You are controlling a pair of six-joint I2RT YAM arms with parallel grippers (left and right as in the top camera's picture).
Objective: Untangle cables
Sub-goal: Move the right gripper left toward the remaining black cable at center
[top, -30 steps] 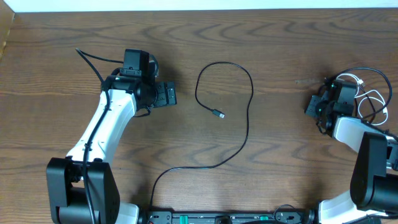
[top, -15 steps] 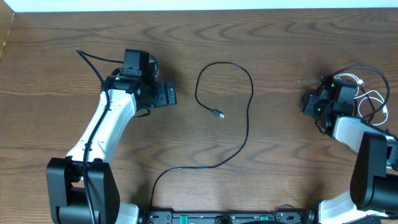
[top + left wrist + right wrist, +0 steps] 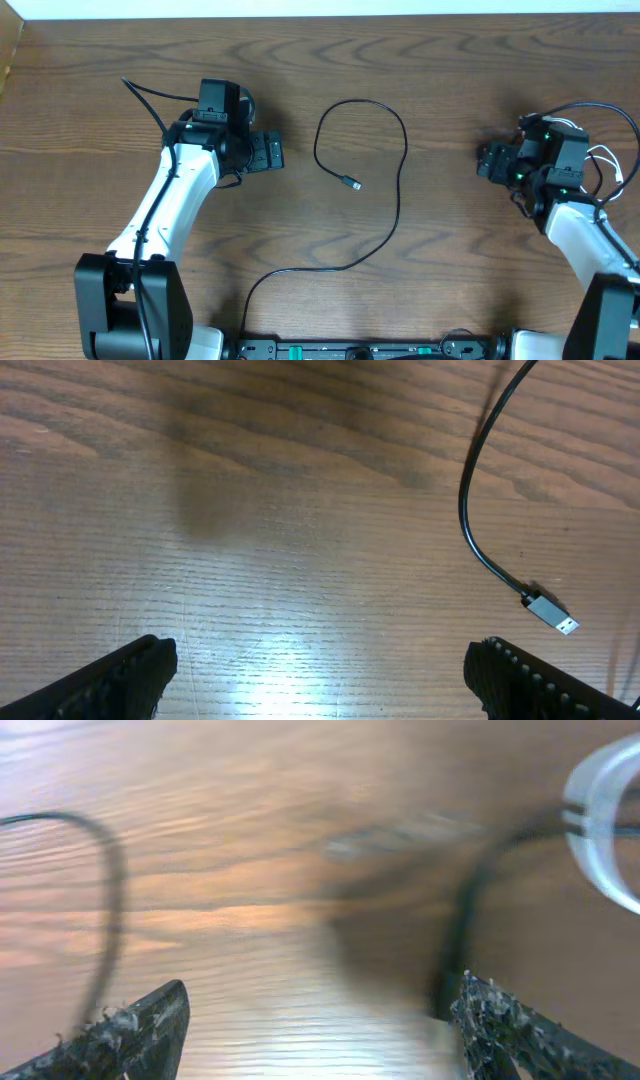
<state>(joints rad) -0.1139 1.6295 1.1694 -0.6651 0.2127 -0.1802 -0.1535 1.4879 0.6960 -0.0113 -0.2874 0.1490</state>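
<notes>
Thin black cable (image 3: 399, 200) runs from near edge of brown wood-grain counter (image 3: 450, 80) to loop mid-counter, silver plug (image 3: 552, 615) lying free. Your left tool (image 3: 276, 152) released, empty, beside loop. Your right tool (image 3: 486, 162) spread wide, empty. Tangled white and black cables (image 3: 600, 152) sit by right edge.

table (image 3: 450, 60): 1 | arms: 2, left arm (image 3: 165, 205) and right arm (image 3: 585, 225) | grippers: 2, left gripper (image 3: 275, 152) and right gripper (image 3: 484, 163) | black cords: 2, middle black cord (image 3: 402, 170) and black cord by the right arm (image 3: 592, 104) | white cord (image 3: 605, 153): 1 | silver plug (image 3: 353, 183): 1 in sight
</notes>
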